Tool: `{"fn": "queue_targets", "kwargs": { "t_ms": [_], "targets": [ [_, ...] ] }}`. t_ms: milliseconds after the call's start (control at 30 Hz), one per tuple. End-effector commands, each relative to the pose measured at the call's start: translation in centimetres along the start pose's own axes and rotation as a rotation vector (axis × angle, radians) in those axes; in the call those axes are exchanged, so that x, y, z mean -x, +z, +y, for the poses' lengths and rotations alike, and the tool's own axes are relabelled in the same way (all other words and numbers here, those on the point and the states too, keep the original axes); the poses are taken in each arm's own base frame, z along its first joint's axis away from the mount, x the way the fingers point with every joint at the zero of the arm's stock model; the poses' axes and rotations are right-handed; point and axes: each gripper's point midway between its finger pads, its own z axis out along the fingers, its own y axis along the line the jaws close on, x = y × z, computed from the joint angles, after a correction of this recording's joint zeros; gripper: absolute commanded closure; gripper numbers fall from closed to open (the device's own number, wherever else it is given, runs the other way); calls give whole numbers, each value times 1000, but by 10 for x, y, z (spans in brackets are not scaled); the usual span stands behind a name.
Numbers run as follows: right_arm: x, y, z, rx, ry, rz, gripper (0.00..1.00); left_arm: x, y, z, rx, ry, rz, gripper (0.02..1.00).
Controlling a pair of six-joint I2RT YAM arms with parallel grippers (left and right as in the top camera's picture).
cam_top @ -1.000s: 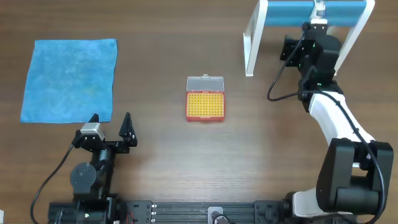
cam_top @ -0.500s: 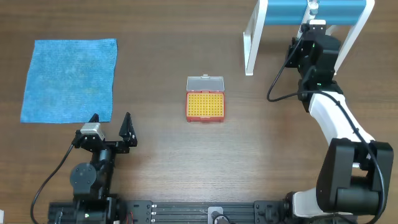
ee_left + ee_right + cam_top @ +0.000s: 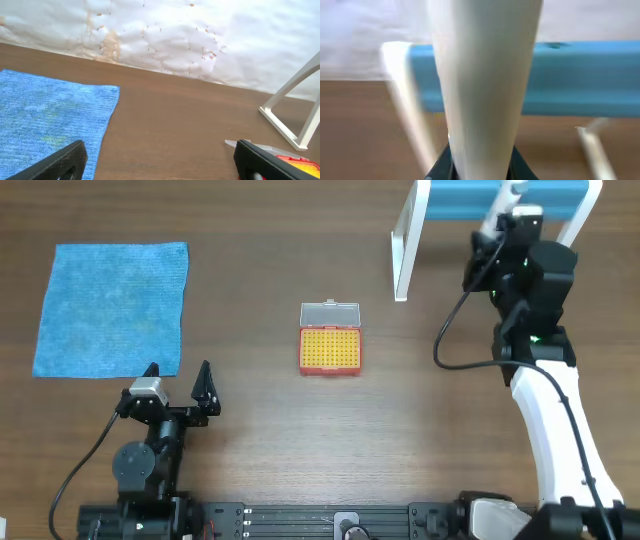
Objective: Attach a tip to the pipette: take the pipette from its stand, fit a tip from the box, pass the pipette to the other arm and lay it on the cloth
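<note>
The white pipette (image 3: 485, 75) stands upright between my right gripper's fingers (image 3: 439, 165), which are shut on its body. From above, the right gripper (image 3: 505, 228) is at the blue-and-white stand (image 3: 408, 240), with the pipette's top (image 3: 511, 192) in front of the stand's blue bar (image 3: 580, 77). The tip box (image 3: 330, 350), orange with yellow tips and its clear lid folded back, sits mid-table. The blue cloth (image 3: 110, 308) lies flat at the far left. My left gripper (image 3: 178, 380) is open and holds nothing, just below the cloth's near right corner (image 3: 45, 120).
The tip box's corner (image 3: 295, 161) and a white stand leg (image 3: 290, 125) appear past the left fingers. A white wall backs the table's far edge. Bare wooden table lies between cloth, box and stand.
My right arm has shifted right and risen with the pipette in its grip, so the wrist now sits farther from the stand's left leg. The left arm is still.
</note>
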Motion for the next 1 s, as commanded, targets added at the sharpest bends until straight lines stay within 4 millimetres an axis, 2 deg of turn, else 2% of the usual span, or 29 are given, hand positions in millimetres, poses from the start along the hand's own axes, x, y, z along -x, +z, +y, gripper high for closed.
{"fn": "queue_targets", "kwargs": {
  "t_ms": [33, 133, 267, 367, 433, 500, 600, 700, 767, 833, 933, 1000],
  "targets": [
    [15, -13, 87, 254, 59, -32, 925, -1, 0, 1, 8, -2, 2, 66],
    [12, -13, 141, 248, 5, -52, 928, -1, 0, 1, 8, -2, 2, 66],
    [16, -17, 175, 191, -23, -109, 928, -1, 0, 1, 8, -2, 2, 69],
    [26, 3, 206, 260, 0, -221, 928, -1, 0, 1, 8, -2, 2, 69],
    [22, 15, 214, 276, 15, -239, 928, -1, 0, 1, 8, -2, 2, 69],
    [-6, 37, 223, 291, 68, -184, 930, -1, 0, 1, 7, -2, 2, 69],
    [-38, 54, 232, 279, 36, -123, 928, -1, 0, 1, 8, -2, 2, 69],
    [-31, 63, 235, 239, -45, -223, 928, -1, 0, 1, 8, -2, 2, 69],
    [-33, 65, 236, 207, -68, -247, 930, -1, 0, 1, 8, -2, 2, 69],
    [-45, 65, 236, 175, -86, -230, 928, -1, 0, 1, 8, -2, 2, 66],
    [-54, 54, 235, 147, -69, -274, 928, -1, 0, 1, 8, -2, 2, 69],
    [-62, 37, 230, 112, -34, -342, 928, -1, 0, 1, 8, -2, 2, 66]
  ]
}}
